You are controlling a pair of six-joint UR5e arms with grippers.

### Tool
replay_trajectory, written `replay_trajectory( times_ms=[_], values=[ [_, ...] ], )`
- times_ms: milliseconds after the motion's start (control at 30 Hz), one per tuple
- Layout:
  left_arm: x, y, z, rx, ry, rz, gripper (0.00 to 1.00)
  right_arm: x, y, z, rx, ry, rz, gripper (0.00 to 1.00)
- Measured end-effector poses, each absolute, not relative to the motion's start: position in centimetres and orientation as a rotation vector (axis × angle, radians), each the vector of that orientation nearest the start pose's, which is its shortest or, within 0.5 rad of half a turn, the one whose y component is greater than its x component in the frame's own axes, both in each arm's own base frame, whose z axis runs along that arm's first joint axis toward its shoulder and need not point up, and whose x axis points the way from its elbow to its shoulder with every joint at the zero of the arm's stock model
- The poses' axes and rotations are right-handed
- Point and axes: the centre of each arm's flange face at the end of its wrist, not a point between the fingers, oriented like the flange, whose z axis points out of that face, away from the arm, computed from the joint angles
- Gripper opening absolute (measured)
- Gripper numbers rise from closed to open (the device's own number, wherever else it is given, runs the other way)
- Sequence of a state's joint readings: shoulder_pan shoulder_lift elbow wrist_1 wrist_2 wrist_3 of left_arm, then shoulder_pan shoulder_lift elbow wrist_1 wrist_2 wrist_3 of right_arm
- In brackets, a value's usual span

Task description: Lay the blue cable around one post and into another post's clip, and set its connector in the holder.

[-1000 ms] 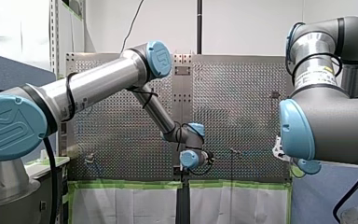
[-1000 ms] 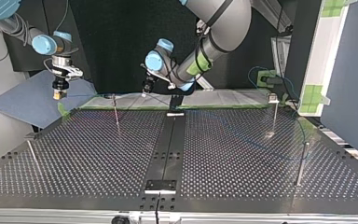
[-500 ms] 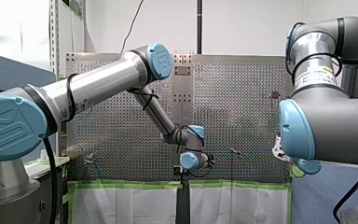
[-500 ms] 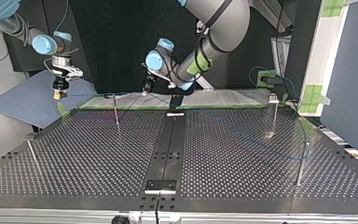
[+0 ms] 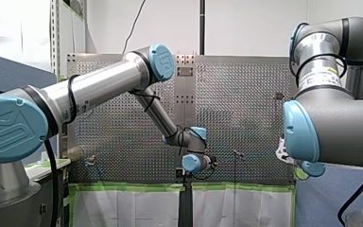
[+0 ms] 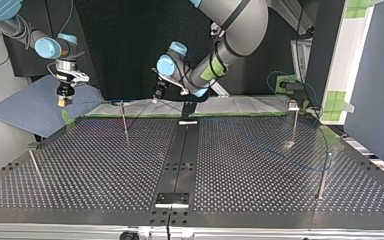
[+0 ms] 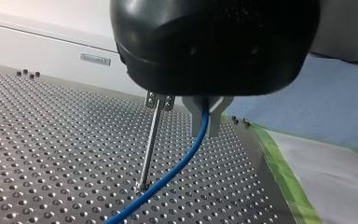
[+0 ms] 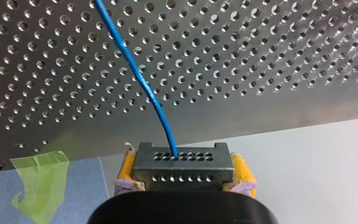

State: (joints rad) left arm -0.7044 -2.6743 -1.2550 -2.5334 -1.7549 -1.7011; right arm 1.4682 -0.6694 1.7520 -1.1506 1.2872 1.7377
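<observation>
In the right wrist view my right gripper [image 8: 181,184] is shut on a grey connector [image 8: 179,164], which sits between its yellow pads. The blue cable [image 8: 137,77] leaves the connector and runs over the perforated plate. In the left wrist view my left gripper [image 7: 206,127] is shut on the blue cable [image 7: 175,170], just beside a thin post [image 7: 149,144] topped by a clip [image 7: 160,100]. In the top view my right gripper [image 6: 61,100] hangs past the table's far left corner. My left gripper [image 6: 157,96] hangs near the clip post [image 6: 124,118].
More thin posts stand at the top view's right [image 6: 294,123], near right [image 6: 323,175] and near left [image 6: 34,164]. A black rail [image 6: 180,155] runs down the table's middle. A green-taped fixture [image 6: 284,83] with a loop of blue cable sits at the far right.
My left arm's wrist has dipped slightly in the front view. The slack cable at the top view's right has shifted a little. My right arm has stayed still.
</observation>
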Motion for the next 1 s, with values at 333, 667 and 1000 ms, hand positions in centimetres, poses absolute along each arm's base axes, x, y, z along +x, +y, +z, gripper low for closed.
replay_trajectory(
  times_ms=[333,667,1000],
  values=[
    [48.63,-56.22,-3.97,0.365,1.730,-0.444,0.00,9.84,-63.19,-1.48,1.234,-1.193,1.485,0.00],
    [49.39,-55.57,-3.94,0.358,1.728,-0.426,0.00,9.88,-63.51,-1.38,1.231,-1.189,1.491,0.00],
    [49.17,-55.79,-4.09,0.380,1.725,-0.434,0.00,10.05,-63.48,-1.55,1.235,-1.189,1.490,0.00]
  ],
)
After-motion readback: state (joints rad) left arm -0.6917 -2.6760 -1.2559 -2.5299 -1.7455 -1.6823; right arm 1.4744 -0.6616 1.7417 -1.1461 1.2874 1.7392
